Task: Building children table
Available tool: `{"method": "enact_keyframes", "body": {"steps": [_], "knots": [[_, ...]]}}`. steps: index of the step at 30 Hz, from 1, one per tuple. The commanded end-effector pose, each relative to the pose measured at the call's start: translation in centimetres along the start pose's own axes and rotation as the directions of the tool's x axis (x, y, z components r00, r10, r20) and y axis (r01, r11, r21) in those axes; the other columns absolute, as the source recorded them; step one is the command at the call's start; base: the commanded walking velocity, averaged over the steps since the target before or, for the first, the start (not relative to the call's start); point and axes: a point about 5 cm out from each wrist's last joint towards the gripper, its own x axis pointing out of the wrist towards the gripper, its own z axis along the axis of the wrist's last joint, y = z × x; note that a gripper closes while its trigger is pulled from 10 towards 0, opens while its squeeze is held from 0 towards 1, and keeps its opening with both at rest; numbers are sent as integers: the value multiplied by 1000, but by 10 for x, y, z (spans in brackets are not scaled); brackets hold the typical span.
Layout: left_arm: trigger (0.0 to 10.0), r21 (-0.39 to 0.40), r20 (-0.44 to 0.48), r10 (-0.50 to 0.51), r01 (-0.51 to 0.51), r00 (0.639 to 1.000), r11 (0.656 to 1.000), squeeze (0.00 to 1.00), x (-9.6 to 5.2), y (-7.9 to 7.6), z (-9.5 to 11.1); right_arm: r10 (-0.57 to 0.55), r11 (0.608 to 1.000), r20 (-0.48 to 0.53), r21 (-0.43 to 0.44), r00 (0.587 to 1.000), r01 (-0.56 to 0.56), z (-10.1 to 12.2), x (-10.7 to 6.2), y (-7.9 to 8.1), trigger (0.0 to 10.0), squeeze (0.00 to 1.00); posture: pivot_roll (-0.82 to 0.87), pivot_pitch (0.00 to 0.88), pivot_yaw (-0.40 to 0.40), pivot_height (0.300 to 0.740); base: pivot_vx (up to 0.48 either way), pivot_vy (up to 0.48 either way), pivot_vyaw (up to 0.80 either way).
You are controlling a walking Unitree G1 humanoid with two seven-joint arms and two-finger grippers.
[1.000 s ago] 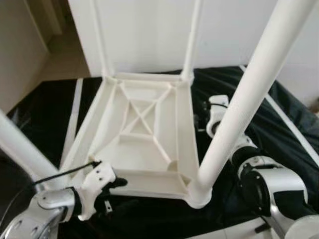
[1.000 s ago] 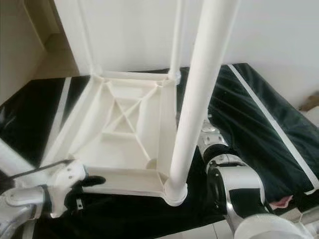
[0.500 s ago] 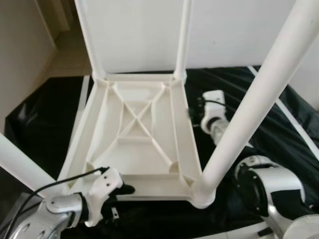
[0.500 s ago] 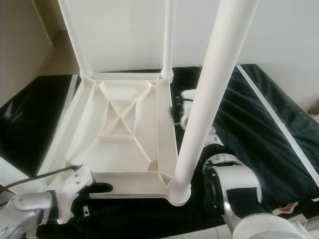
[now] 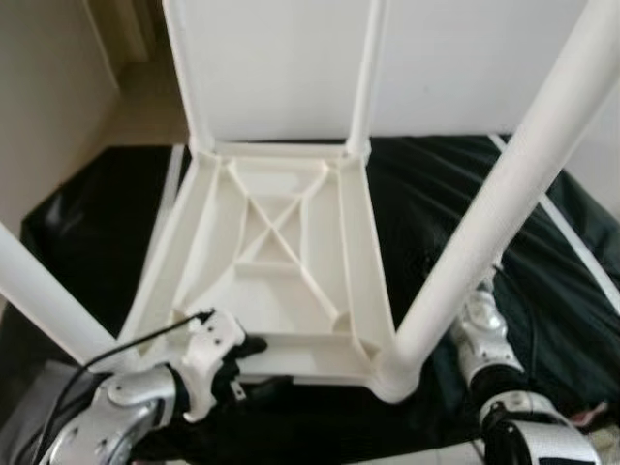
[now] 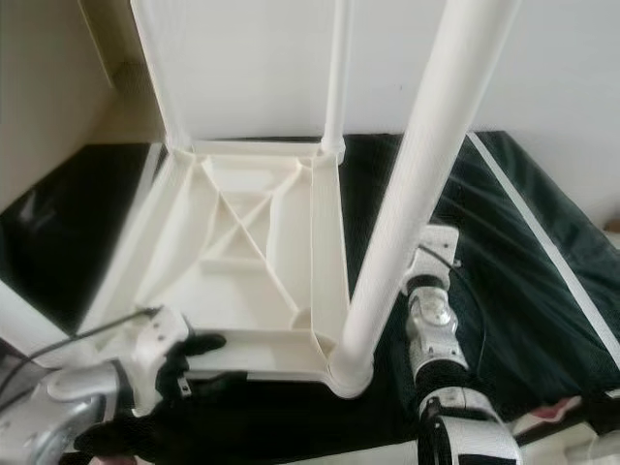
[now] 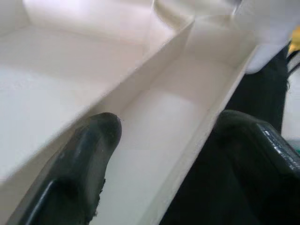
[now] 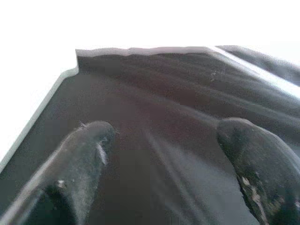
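The white children's table (image 5: 281, 262) lies upside down on a black mat (image 5: 436, 194), its legs pointing up. The near right leg (image 5: 484, 223) and near left leg (image 5: 39, 291) rise close to the camera; two far legs (image 5: 368, 77) stand by the wall. My left gripper (image 5: 247, 349) is at the table's near rim. In the left wrist view it (image 7: 164, 140) is open, one finger (image 7: 89, 154) inside the rim wall (image 7: 201, 136) and the other outside. My right arm (image 6: 431, 320) sits low behind the near right leg. The right gripper (image 8: 164, 154) hangs open over the mat.
A white wall (image 5: 291, 58) stands right behind the table. Beige floor and a doorway (image 5: 136, 87) lie at the far left. White tape stripes (image 6: 542, 242) cross the mat on the right. The mat's front edge meets pale floor near my body.
My right arm has pulled back from beside the table's right edge to a low spot behind the near right leg. The left gripper stays at the near rim. The camera shifted slightly.
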Motion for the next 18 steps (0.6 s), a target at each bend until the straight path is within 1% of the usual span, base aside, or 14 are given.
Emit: {"method": "enact_keyframes", "body": {"steps": [1, 2, 4, 7, 10, 11, 12, 13, 14, 15, 17, 18], "knots": [[10000, 43, 40, 70, -71, 997, 997, 0, 2, 6, 7, 35, 999, 14, 14, 999, -36, 2, -10, 2, 10000, 0, 24, 51, -15, 740, 0, 0, 0], [10000, 53, 57, 82, -85, 995, 995, 0, 3, 7, 9, 45, 999, 24, 11, 999, -45, 4, -17, 1, 10000, 0, 17, 51, -13, 740, 0, 0, 0], [10000, 77, 112, 146, -155, 983, 985, 0, 11, 13, 17, 103, 994, 37, -26, 994, -102, 9, -31, -10, 10000, 0, 0, 54, -6, 740, 0, 0, 0], [10000, 60, 156, 207, -218, 966, 974, 0, 18, 20, 25, 139, 989, 40, -48, 989, -137, 17, -40, -26, 10000, 0, -20, 55, -1, 740, 0, 0, 0], [10000, 60, 156, 207, -218, 966, 974, 0, 18, 20, 25, 139, 989, 40, -48, 989, -137, 17, -40, -26, 10000, 0, -20, 55, -1, 740, 0, 0, 0], [10000, 37, 187, 257, -268, 948, 963, 0, 22, 26, 30, 182, 983, 26, -43, 983, -181, 25, -48, -34, 10000, 0, -44, 56, 1, 740, 0, 0, 0], [10000, 37, 187, 257, -268, 948, 963, 0, 22, 26, 30, 182, 983, 26, -43, 983, -181, 25, -48, -34, 10000, 0, -44, 56, 1, 740, 0, 0, 0], [10000, 11, 215, 312, -322, 925, 947, 0, 25, 33, 35, 250, 968, 2, -33, 968, -250, 32, -58, -38, 10000, 0, -47, 57, -1, 740, 0, 0, 0], [10000, -4, 227, 333, -342, 915, 940, 0, 25, 36, 37, 284, 958, -11, -31, 959, -284, 34, -64, -40, 10000, 0, -47, 57, -1, 740, 0, 0, 0], [10000, -4, 227, 333, -342, 915, 940, 0, 25, 36, 37, 284, 958, -11, -31, 959, -284, 34, -64, -40, 10000, 0, -47, 57, -1, 740, 0, 0, 0], [10000, -25, 254, 362, -368, 897, 929, 0, 25, 40, 42, 324, 945, -44, -25, 945, -325, 36, -74, -42, 10000, 0, -51, 58, -2, 740, 0, 0, 0], [10000, -31, 261, 363, -368, 894, 929, 0, 25, 40, 43, 336, 941, -59, -21, 940, -337, 38, -78, -43, 10000, 4, -51, 58, -2, 740, 0, 0, 0]]}}
